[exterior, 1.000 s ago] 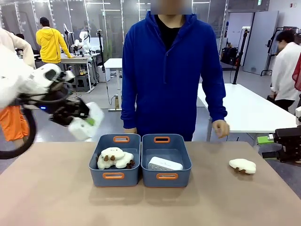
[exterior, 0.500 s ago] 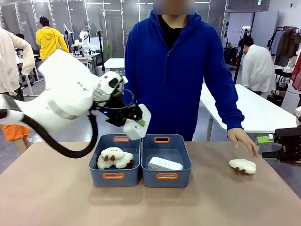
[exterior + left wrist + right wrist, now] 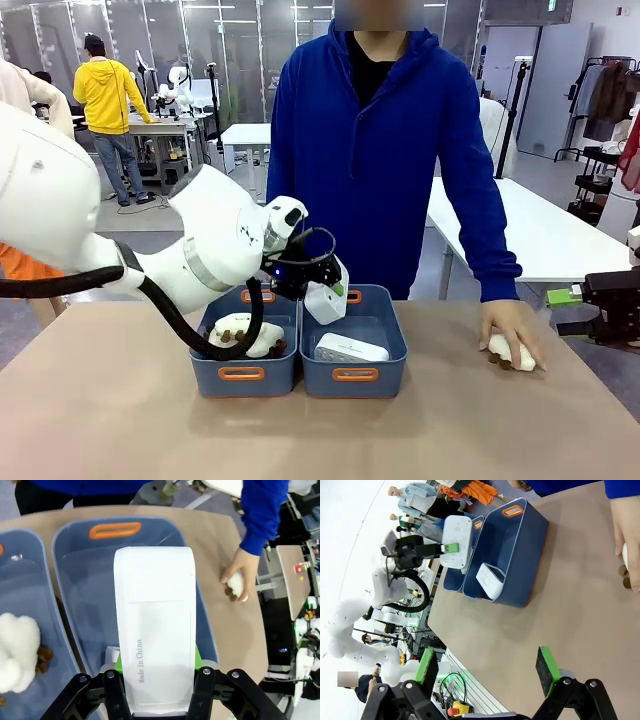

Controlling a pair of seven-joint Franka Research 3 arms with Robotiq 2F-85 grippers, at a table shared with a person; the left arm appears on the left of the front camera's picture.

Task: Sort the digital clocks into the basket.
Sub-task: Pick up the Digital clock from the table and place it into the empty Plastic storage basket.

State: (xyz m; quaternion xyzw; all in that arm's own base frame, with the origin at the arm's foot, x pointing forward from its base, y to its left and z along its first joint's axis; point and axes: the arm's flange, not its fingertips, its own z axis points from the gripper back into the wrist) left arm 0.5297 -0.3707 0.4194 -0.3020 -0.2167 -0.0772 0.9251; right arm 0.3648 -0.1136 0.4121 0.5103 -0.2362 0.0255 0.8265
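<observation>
You see the left gripper (image 3: 322, 290) near the middle of the front view, and its jaws are clamped on a white digital clock (image 3: 327, 296), which hangs tilted above the far rim of the right basket (image 3: 354, 342). In the left wrist view this held clock (image 3: 156, 630) fills the center of the frame, with the print "Made in China" on its face and the green pads pressing on its lower end; under it is the inside of the slate-blue basket (image 3: 80, 580). The second clock (image 3: 351, 348) lies already inside that basket, at its front part. The left basket (image 3: 243, 375), touching the right one, holds a cream plush toy (image 3: 240, 335). At the right of the front view the person's hand (image 3: 513, 335) rests on another plush toy (image 3: 502, 349) on the table (image 3: 120, 420). In the right wrist view the right gripper (image 3: 485, 672) stands at the bottom edge, its jaws spread wide with nothing between them, above the table.
</observation>
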